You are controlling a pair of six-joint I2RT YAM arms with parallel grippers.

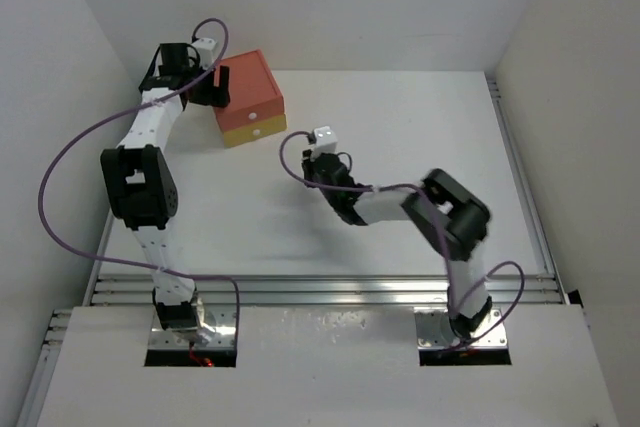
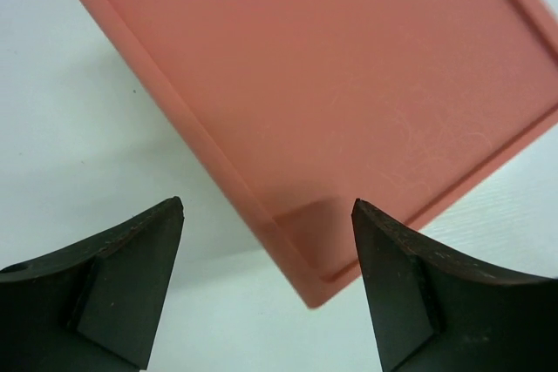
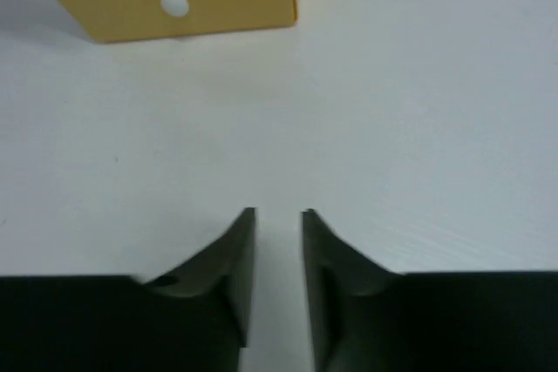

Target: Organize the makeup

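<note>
No makeup shows in any view, so I cannot tell where it lies. My guess is that it is shut inside the box, and that such small pieces will be light, stiff and slick, best pinched across the narrow width near the middle. My left tool hangs wide apart and empty over the box's orange corner; my right tool, jaws narrowly apart on nothing, sits low over the table, facing the knob of the yellow drawer.
</note>
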